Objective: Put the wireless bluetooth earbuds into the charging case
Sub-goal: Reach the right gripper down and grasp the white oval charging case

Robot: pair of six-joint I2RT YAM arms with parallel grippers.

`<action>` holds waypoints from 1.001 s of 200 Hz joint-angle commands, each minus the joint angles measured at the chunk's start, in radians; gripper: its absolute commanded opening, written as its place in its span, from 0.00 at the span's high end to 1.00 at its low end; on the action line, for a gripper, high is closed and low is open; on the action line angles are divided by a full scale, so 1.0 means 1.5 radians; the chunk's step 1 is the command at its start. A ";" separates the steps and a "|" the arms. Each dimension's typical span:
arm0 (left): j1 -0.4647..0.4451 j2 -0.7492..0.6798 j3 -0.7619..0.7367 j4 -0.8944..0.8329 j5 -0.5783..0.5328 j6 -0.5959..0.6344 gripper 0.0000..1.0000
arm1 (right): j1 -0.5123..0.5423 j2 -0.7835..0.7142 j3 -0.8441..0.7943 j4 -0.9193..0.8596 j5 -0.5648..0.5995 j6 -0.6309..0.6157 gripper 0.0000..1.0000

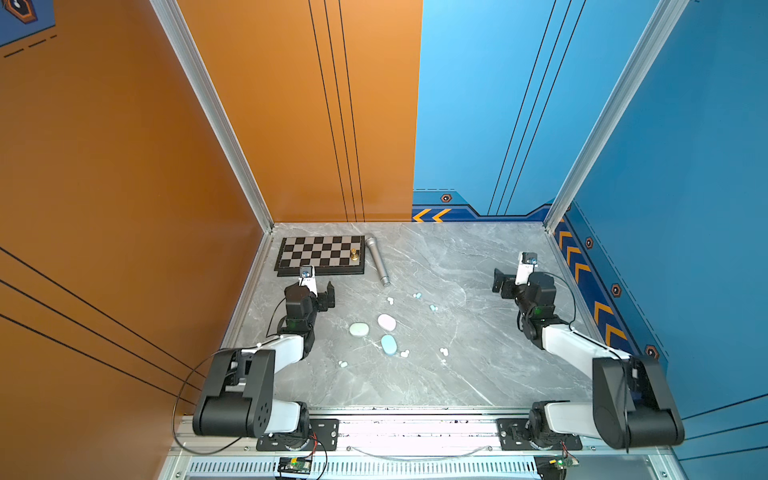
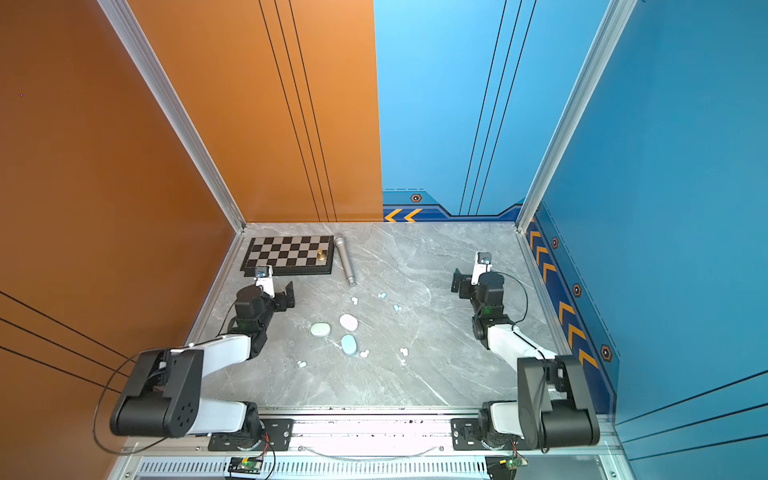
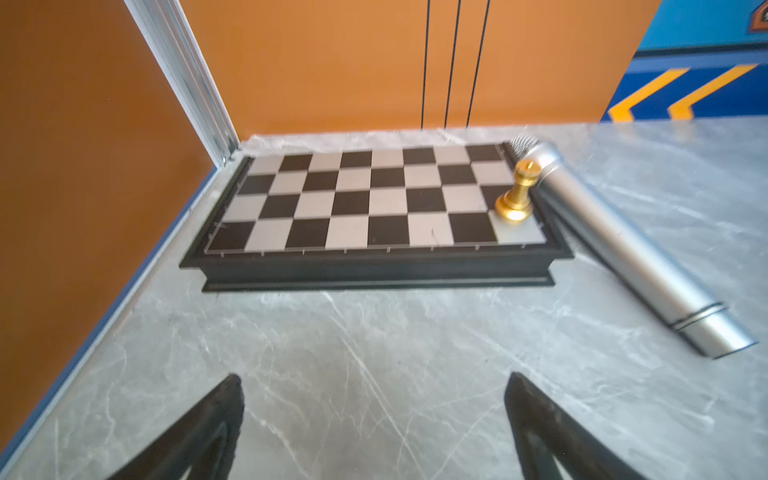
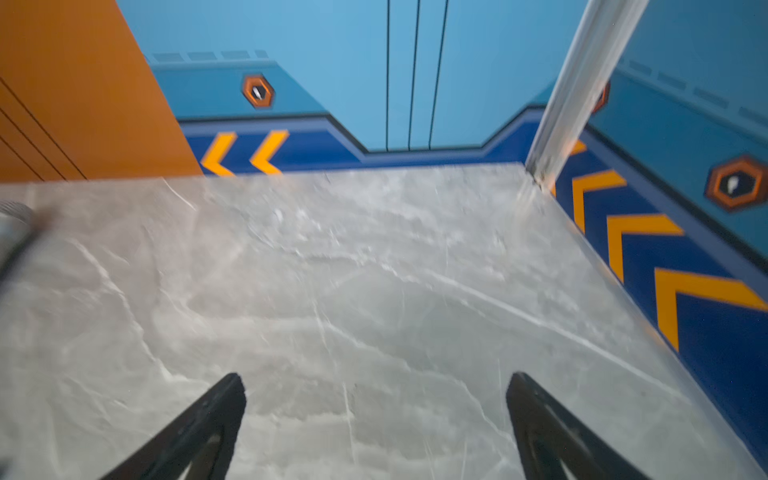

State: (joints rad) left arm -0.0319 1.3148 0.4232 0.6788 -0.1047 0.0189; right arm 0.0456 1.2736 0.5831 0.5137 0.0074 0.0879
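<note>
Left claw [image 3: 374,380] hangs open over the tabletop [image 3: 374,332], facing the chessboard [image 3: 365,199], nothing between its fingers [image 3: 208,424]. Right claw [image 4: 376,378] is spread just as wide and empty, out toward the far right corner. Between the two claws, in both top views, six earbuds [image 1: 390,300] lie loose on the tabletop around a white case [image 1: 387,322], a mint case [image 1: 359,329] to its left and a blue case [image 1: 389,345] nearer the front, all three closed. One white bud [image 1: 404,353] sits just beside the blue case; the others lie apart from all three. A gold piece [image 1: 354,254] stands at the board's right edge, and a microphone [image 1: 378,262] lies alongside that edge.
</note>
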 commanded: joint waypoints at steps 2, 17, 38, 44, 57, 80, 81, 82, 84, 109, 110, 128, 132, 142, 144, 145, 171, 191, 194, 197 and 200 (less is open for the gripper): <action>0.003 -0.099 0.051 -0.122 0.043 -0.012 0.02 | -0.024 -0.067 0.053 -0.098 -0.068 0.236 0.00; 0.025 -0.156 0.100 -0.220 0.060 -0.108 0.02 | -0.072 -0.071 0.078 -0.135 -0.120 0.446 0.00; 0.074 -0.177 0.166 -0.348 0.072 -0.224 0.02 | -0.089 -0.013 0.097 -0.077 -0.270 0.510 0.00; 0.086 -0.175 0.182 -0.380 0.077 -0.250 0.02 | -0.075 -0.002 0.114 -0.106 -0.279 0.495 0.00; 0.108 -0.172 0.192 -0.394 0.115 -0.270 0.02 | -0.025 0.015 0.174 -0.235 -0.260 0.401 0.00; 0.116 -0.187 0.173 -0.349 0.178 -0.242 0.02 | 0.109 0.082 0.333 -0.503 -0.175 0.206 0.00; 0.116 -0.189 0.172 -0.349 0.181 -0.239 0.02 | 0.116 0.085 0.340 -0.515 -0.171 0.199 0.00; 0.115 -0.190 0.172 -0.349 0.183 -0.237 0.02 | 0.123 0.091 0.347 -0.525 -0.169 0.193 0.00; 0.114 -0.192 0.172 -0.349 0.187 -0.232 0.02 | 0.133 0.099 0.359 -0.543 -0.161 0.182 0.00; 0.098 -0.212 0.169 -0.362 0.231 -0.161 0.02 | 0.279 0.219 0.506 -0.718 -0.126 0.084 0.02; 0.097 -0.212 0.169 -0.364 0.232 -0.158 0.02 | 0.285 0.225 0.510 -0.724 -0.123 0.082 0.02; 0.070 -0.220 0.184 -0.408 0.240 -0.107 0.02 | 0.380 0.308 0.589 -0.795 -0.097 0.029 0.04; 0.062 -0.221 0.187 -0.419 0.242 -0.095 0.02 | 0.399 0.325 0.604 -0.810 -0.093 0.019 0.04; 0.042 -0.223 0.195 -0.443 0.245 -0.066 0.02 | 0.433 0.367 0.640 -0.840 -0.084 0.000 0.06; 0.037 -0.223 0.197 -0.449 0.243 -0.061 0.02 | 0.449 0.373 0.648 -0.847 -0.083 -0.004 0.06; 0.035 -0.223 0.199 -0.451 0.243 -0.057 0.02 | 0.455 0.377 0.650 -0.849 -0.083 -0.005 0.06; -0.013 -0.228 0.218 -0.511 0.227 0.004 0.02 | 0.518 0.442 0.696 -0.884 -0.067 -0.036 0.07; -0.033 -0.236 0.219 -0.531 0.219 0.020 0.02 | 0.541 0.476 0.710 -0.884 -0.067 -0.044 0.07; -0.034 -0.238 0.220 -0.532 0.217 0.022 0.02 | 0.544 0.482 0.713 -0.884 -0.068 -0.043 0.07; -0.037 -0.240 0.219 -0.534 0.215 0.023 0.02 | 0.545 0.486 0.716 -0.884 -0.070 -0.041 0.07; -0.039 -0.241 0.219 -0.535 0.214 0.022 0.02 | 0.546 0.492 0.718 -0.884 -0.071 -0.040 0.07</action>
State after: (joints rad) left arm -0.0696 0.9810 0.7273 -0.0479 0.2173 -0.0208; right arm 0.8589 1.9804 1.6020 -0.7174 -0.1402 0.0761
